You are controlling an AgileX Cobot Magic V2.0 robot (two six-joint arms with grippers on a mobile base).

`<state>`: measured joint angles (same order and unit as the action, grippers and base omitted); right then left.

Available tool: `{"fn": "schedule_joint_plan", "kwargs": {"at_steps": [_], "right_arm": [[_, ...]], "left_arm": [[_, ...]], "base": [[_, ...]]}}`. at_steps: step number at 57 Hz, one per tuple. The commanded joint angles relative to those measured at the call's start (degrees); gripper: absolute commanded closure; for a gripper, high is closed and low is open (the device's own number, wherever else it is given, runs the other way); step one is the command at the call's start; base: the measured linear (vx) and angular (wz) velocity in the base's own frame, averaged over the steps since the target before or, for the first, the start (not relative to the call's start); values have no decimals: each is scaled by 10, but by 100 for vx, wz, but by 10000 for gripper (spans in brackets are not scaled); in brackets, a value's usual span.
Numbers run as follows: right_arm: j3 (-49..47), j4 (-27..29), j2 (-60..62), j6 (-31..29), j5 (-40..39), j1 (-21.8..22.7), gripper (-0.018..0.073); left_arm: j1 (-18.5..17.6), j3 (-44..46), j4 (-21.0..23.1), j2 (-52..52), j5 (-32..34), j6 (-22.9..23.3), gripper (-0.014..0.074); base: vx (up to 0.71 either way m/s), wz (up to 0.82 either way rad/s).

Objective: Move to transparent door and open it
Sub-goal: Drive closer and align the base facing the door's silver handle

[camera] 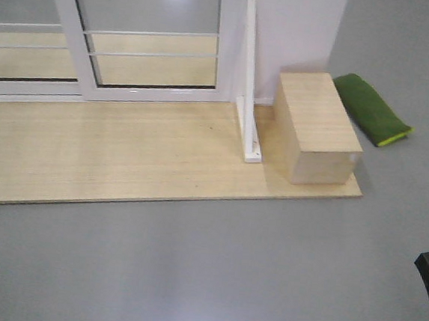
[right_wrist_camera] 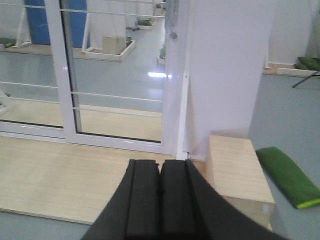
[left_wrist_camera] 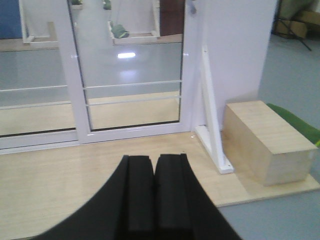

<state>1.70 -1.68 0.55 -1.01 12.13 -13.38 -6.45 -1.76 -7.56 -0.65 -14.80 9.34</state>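
Note:
The transparent door [camera: 152, 20] is the right glass panel in a glossy white frame, with thin horizontal bars low down. It also shows in the left wrist view [left_wrist_camera: 130, 65] and the right wrist view [right_wrist_camera: 120, 75]. Part of its grey handle [right_wrist_camera: 173, 22] shows at its right edge, near the top. The door stands shut against the white wall. My left gripper [left_wrist_camera: 153, 159] is shut and empty, well short of the door above the wooden platform [camera: 125, 153]. My right gripper [right_wrist_camera: 160, 162] is shut and empty too, pointing at the door's right edge.
A similar barred glass panel [camera: 23, 31] without a handle stands to the left. A slanted white frame post [camera: 248, 81] rises at the door's right. Beside it are a wooden box [camera: 315, 128] and a green cushion [camera: 371, 108] on the grey floor.

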Motion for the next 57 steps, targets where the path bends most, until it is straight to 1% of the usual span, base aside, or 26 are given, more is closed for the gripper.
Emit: {"fn": "schedule_joint_plan", "kwargs": {"at_steps": [1,15,26,44,57], "right_arm": [[2,-3,7,0,-47,3,561],[2,-3,7,0,-47,3,561],[2,-3,7,0,-47,3,561],[2,-3,7,0,-47,3,561],[2,-3,7,0,-47,3,561]], "left_arm": [[-3,-6,0,-8,47,0,596],[-3,-6,0,-8,46,0,596],[-3,-6,0,-8,46,0,596],[-3,-6,0,-8,46,0,596],[-3,-6,0,-8,46,0,596]], "base": [[51,66],[51,61],[51,43],[50,26],[47,12]]}}
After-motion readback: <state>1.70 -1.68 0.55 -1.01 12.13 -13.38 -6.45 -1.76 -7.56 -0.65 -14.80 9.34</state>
